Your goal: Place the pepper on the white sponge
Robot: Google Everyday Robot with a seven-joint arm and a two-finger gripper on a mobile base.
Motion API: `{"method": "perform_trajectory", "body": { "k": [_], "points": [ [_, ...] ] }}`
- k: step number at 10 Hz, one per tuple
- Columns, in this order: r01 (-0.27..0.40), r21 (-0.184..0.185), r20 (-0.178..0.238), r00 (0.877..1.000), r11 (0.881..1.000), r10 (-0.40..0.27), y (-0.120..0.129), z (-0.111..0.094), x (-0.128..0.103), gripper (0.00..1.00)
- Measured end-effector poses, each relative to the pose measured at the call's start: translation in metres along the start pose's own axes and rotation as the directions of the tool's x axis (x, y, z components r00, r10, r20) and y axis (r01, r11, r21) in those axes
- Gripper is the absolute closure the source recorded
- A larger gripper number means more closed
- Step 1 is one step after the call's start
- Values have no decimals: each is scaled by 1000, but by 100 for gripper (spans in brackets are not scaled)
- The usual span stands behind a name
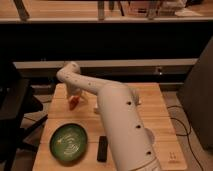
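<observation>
My gripper (75, 98) hangs from the white arm over the back left part of the wooden table (150, 115). It is still open, just starting to close on the small orange-red pepper (73, 103), which lies on the tabletop. A small white patch right beside the gripper looks like the white sponge (83, 96); the arm hides most of it. The pepper is to the left of that patch and close to it.
A green plate (69, 142) lies at the front left of the table. A black bar-shaped object (102, 148) lies to its right. My arm crosses the table's middle. A dark chair (15, 107) stands off the left edge.
</observation>
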Motion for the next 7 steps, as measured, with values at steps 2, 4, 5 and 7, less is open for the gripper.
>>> {"method": "perform_trajectory", "body": {
  "k": [2, 4, 5, 7],
  "points": [
    [3, 3, 11, 1000, 1000, -3, -5, 6, -2, 39],
    [8, -3, 15, 1000, 1000, -8, -14, 9, -6, 61],
    [5, -9, 15, 1000, 1000, -5, -15, 9, -7, 69],
    [5, -15, 13, 1000, 1000, -5, -14, 8, -6, 91]
  ]
}}
